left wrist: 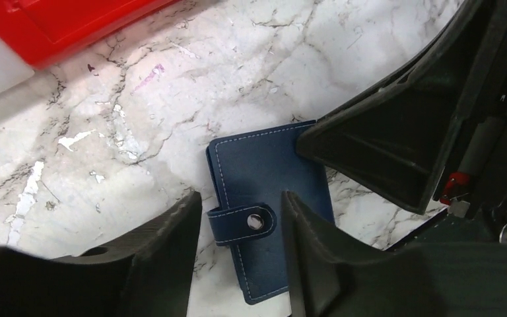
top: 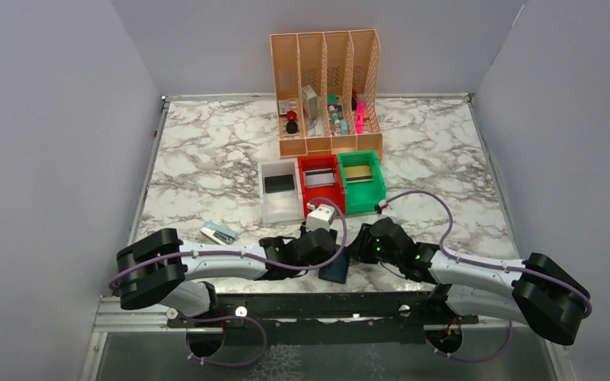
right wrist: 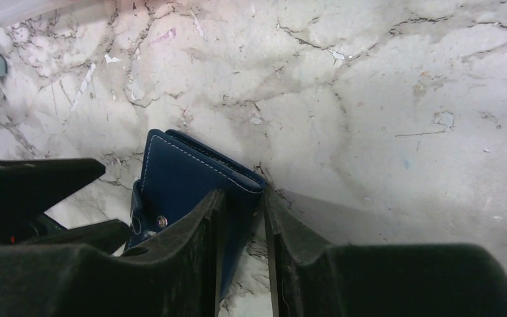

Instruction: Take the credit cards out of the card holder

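Your card holder [top: 334, 270] lies closed on the marble table [top: 206, 151], at 6 o'clock from the red bin [top: 303, 184]. Your left gripper [left wrist: 241, 198], at the holder's 9 o'clock, stands spread on either side of the snapped strap [left wrist: 241, 224]. Your right gripper [right wrist: 244, 195], at 3 o'clock, stands partly open at the holder's edge.

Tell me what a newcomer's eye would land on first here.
The flat dark navy-blue card holder, snapped shut, sits at the marble table's near edge, the left tool straddling its strap, the right tool partly open at its edge. Behind stand white, red and green plastic bins in a row, then a tall orange slotted file rack at the back.
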You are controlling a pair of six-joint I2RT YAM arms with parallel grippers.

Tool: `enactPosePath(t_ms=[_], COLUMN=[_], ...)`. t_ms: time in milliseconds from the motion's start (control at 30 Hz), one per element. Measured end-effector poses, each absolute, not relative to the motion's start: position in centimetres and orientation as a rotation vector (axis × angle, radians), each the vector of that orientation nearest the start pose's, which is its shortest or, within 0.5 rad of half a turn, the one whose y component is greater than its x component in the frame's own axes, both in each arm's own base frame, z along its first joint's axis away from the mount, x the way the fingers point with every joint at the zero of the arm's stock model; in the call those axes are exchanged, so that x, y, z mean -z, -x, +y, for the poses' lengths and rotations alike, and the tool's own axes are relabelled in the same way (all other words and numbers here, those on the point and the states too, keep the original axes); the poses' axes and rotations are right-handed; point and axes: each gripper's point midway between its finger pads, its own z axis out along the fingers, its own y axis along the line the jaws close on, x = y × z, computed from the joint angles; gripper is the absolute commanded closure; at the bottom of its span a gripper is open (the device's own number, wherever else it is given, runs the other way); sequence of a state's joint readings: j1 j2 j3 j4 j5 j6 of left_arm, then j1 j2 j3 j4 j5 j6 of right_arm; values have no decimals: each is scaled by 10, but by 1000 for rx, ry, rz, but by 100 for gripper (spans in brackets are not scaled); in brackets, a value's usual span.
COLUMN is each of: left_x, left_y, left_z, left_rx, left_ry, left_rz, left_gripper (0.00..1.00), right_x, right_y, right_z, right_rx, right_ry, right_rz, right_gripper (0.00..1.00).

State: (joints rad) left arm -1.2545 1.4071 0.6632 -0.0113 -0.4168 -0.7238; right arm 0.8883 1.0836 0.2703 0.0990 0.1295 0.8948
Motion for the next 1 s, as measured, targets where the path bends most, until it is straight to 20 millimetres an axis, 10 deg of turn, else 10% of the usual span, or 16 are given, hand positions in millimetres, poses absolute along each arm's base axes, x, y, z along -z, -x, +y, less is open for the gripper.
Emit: enactPosePath(t_ms=[600,1000], left_x=[-35,-35], left_y=[-145,-138], left_z=[-316,-309], left_rx=[438,454], left_ry=[-504,-558], left_rz=[2368,2364], left_gripper=[31,70], right_x=[-26,-24], right_y=[-167,-173], right_z=[223,226], right_rx=[-706,-699], right_ry=[22,-97], right_rz=[2437,2455], right_gripper=[60,59])
